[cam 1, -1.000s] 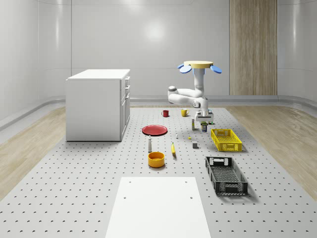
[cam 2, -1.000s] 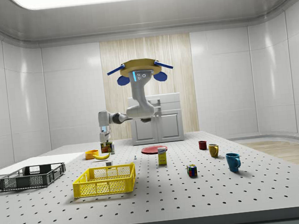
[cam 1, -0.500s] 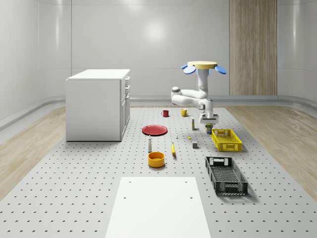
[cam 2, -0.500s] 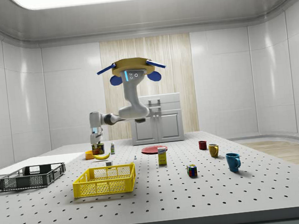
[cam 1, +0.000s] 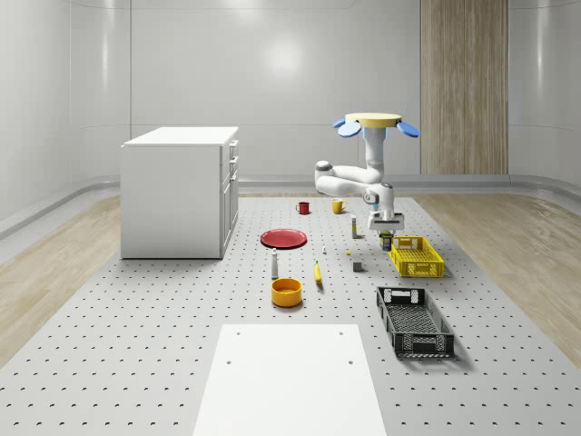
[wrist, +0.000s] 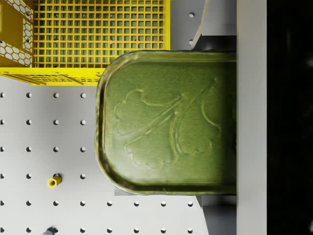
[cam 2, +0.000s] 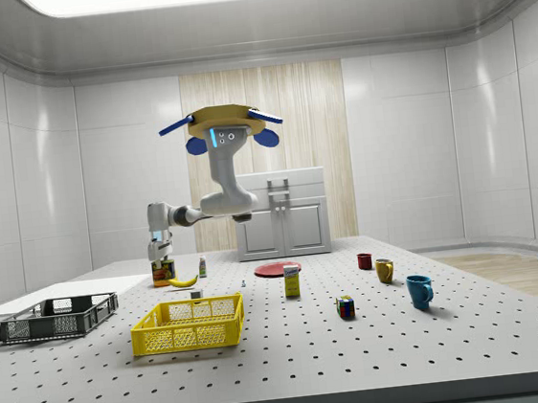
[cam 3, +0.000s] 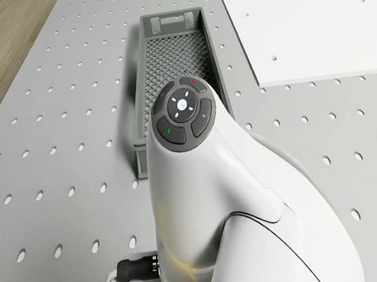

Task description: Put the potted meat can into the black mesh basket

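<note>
The potted meat can hangs well above the table, with my gripper shut on it. In the side view the can sits under the gripper, well above the table top. The wrist view looks onto the can's green embossed top, with a grey finger against each of two opposite sides. The black mesh basket lies nearer the front of the table, also seen as the dark basket and the grey mesh basket. The drone hovers over the middle of the table.
A yellow basket lies just beside the can, between it and the black one, and shows under the can. A banana, an orange bowl, a red plate, mugs, a white cabinet and a white board stand around.
The drone and arm have carried the can toward the whole-scene view's right and front, to the side view's left, closer to the yellow basket's corner.
</note>
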Tool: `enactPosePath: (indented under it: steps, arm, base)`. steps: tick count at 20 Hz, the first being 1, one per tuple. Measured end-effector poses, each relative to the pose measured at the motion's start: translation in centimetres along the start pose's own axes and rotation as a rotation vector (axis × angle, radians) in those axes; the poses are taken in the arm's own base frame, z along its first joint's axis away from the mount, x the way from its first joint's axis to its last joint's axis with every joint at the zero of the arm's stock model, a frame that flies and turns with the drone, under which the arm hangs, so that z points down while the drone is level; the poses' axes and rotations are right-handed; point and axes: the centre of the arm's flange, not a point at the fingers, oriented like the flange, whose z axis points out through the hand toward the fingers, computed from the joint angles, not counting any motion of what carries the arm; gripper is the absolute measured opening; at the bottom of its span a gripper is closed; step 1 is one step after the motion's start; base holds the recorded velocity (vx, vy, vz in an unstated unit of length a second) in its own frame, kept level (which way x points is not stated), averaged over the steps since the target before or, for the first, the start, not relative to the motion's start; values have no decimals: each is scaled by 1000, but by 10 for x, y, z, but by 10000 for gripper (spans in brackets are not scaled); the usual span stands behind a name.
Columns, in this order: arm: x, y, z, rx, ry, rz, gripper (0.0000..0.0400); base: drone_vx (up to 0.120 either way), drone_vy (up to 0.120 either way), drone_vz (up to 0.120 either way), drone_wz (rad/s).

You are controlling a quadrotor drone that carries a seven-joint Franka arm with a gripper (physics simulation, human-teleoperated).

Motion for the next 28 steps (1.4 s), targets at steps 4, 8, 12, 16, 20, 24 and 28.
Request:
enactPosePath:
  steps: [4, 8, 12, 16, 20, 24, 28]
  arm:
    - [0, 0, 0, 0, 0, 0, 289]
    - [0, 0, 0, 0, 0, 0, 289]
    - [0, 0, 0, 0, 0, 0, 289]
    - [0, 0, 0, 0, 0, 0, 289]
    - [0, 0, 0, 0, 0, 0, 289]
    - [0, 0, 0, 0, 0, 0, 289]
    - [0, 0, 0, 0, 0, 0, 289]
  base:
    - [120, 0, 0, 0]
    - [120, 0, 0, 0]
    - [120, 0, 0, 0]
    - [120, 0, 0, 0]
    - [120, -60, 0, 0]
    - [120, 0, 0, 0]
    - [120, 0, 0, 0]
